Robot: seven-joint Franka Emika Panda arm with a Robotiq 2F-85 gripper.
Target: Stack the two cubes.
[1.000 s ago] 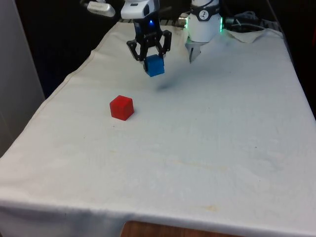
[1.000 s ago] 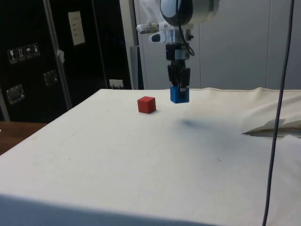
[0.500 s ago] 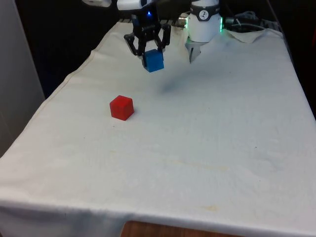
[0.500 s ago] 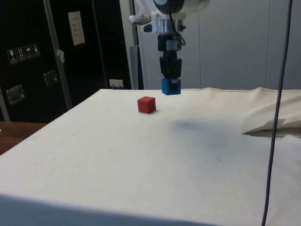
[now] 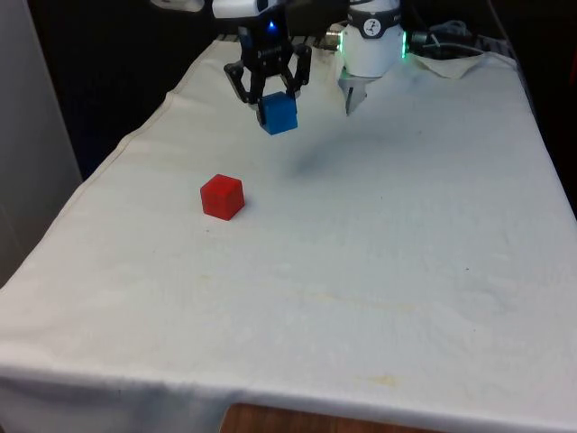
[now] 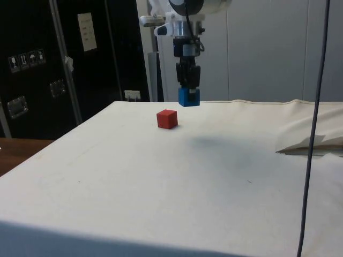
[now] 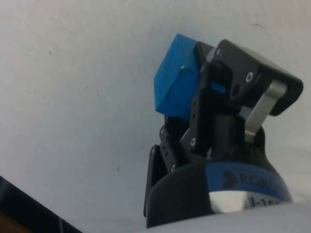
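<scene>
My gripper [image 5: 273,101] is shut on the blue cube [image 5: 279,114] and holds it well above the cloth, towards the table's far end. From the side the blue cube [image 6: 188,97] hangs under the gripper [image 6: 188,92], higher than the red cube [image 6: 167,119] and a little beyond it. The red cube [image 5: 222,197] rests alone on the cloth, nearer the camera and towards the front view's left of the held cube. In the wrist view the blue cube [image 7: 178,80] sits tilted between the fingers [image 7: 232,73], with bare cloth beneath it.
The white cloth [image 5: 361,271] covers the table, with its left edge [image 5: 108,158] close to the red cube in the front view. Crumpled cloth and cables [image 5: 455,50] lie at the far right corner. A thin cable [image 6: 316,123] hangs in the side view's right.
The gripper has lifted the blue cube higher above the cloth and carried it slightly towards the side view's left, closer to above the red cube. The red cube has stayed put.
</scene>
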